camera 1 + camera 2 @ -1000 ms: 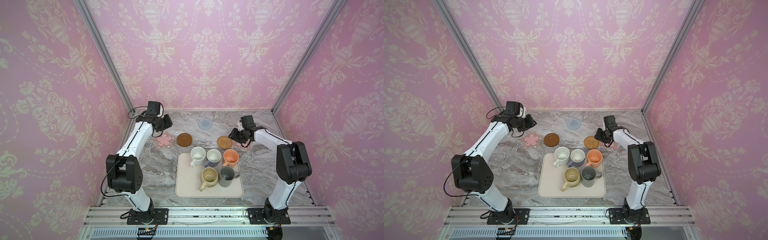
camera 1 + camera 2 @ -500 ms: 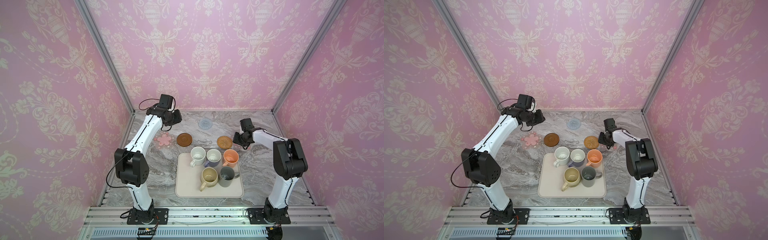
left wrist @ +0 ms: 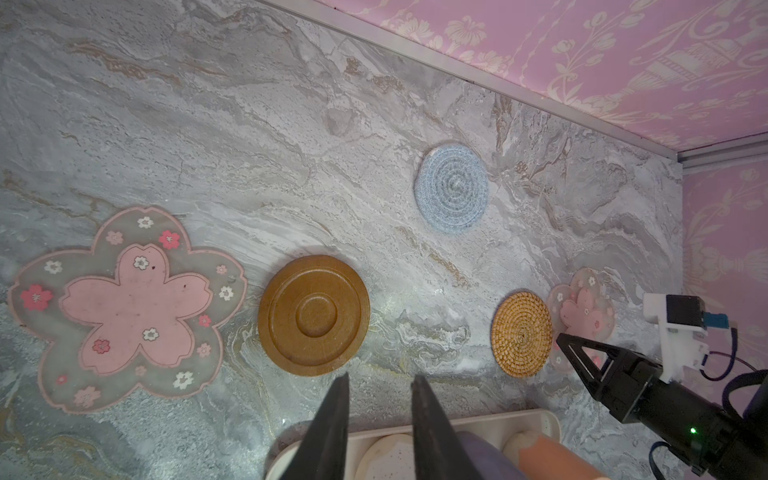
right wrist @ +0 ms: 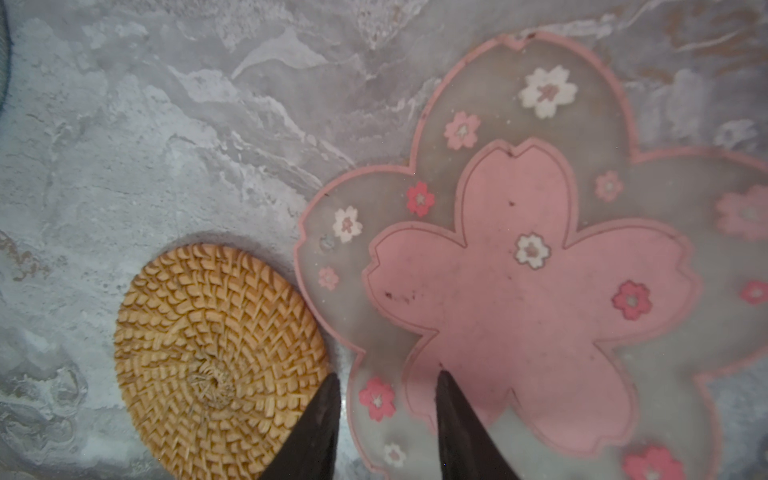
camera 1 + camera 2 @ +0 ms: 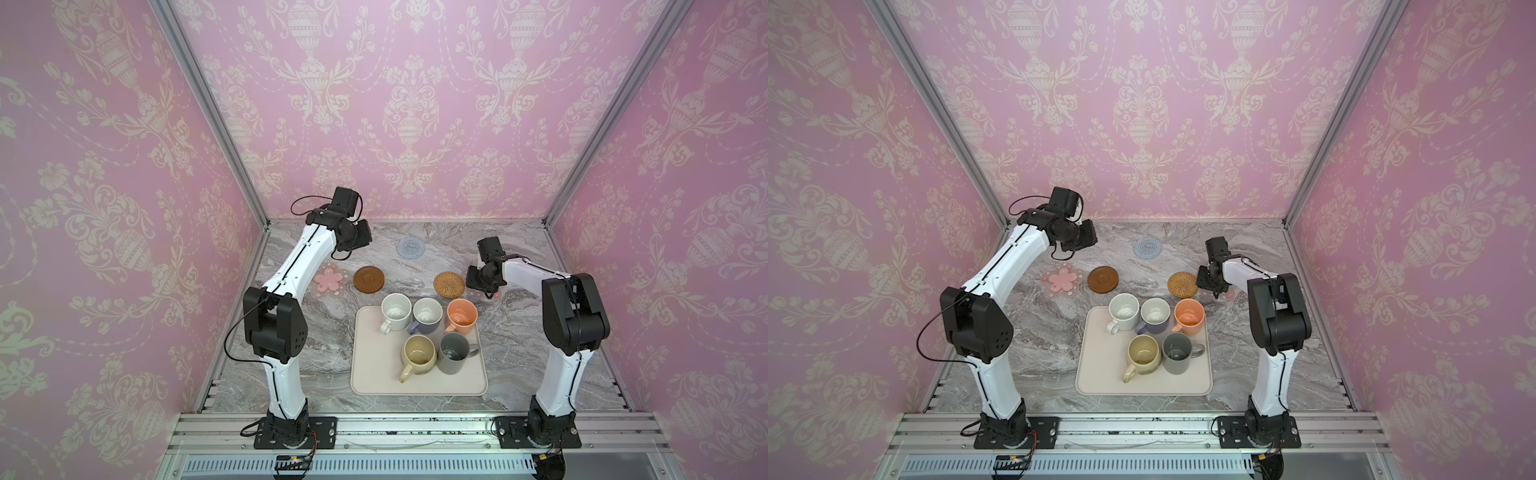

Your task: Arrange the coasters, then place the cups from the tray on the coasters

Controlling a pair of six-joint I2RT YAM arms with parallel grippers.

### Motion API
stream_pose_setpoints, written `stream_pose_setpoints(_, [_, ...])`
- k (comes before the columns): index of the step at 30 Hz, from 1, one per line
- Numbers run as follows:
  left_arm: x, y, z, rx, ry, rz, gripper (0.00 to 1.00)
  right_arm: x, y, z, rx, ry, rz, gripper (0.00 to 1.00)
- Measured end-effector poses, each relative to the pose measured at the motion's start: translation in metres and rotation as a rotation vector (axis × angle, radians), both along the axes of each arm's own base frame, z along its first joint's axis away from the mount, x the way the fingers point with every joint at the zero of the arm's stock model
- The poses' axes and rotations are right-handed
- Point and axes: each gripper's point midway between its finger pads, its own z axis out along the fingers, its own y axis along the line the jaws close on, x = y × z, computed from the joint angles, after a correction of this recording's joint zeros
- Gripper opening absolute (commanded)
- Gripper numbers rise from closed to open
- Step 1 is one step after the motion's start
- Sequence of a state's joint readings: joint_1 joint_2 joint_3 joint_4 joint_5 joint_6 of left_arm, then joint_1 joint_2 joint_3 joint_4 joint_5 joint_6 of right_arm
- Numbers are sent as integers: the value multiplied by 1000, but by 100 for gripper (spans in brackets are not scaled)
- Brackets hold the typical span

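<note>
Right wrist view gives me the pink flower coaster (image 4: 519,299) lying flat on the marble table (image 4: 124,124), its edge just beside the rattan disc (image 4: 216,353), both past the tray's (image 5: 374,370) far right corner. My right gripper (image 4: 384,378) stands over that seam, jaws partly apart, gripping nothing; whether a tip touches, I cannot tell. Five cups (image 5: 460,316) stand on the tray. Past its far left corner lie the wooden disc (image 5: 368,279) and second flower coaster (image 5: 330,282), the blue round (image 5: 410,248) farther back. Left gripper (image 3: 380,376) hangs above, jaws slightly apart, empty.
</note>
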State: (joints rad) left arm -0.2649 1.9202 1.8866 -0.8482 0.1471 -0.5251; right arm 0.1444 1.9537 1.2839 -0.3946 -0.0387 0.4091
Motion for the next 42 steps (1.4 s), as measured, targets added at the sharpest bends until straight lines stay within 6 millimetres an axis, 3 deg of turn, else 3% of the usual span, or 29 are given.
stream_pose_setpoints(15, [-3,1,-13,9,29,1,30,-1,-1,-1,-112,53,57,38])
stream_pose_setpoints(27, [-9,3,-20,13,36,3,30,-7,-22,-2,-206,91,24,34])
stream_pose_setpoints(30, [-11,4,-21,13,36,4,30,-7,-20,-2,-191,85,27,37])
stream_pose_setpoints(42, [-16,11,-20,7,18,13,30,-6,-35,31,-180,23,-12,39])
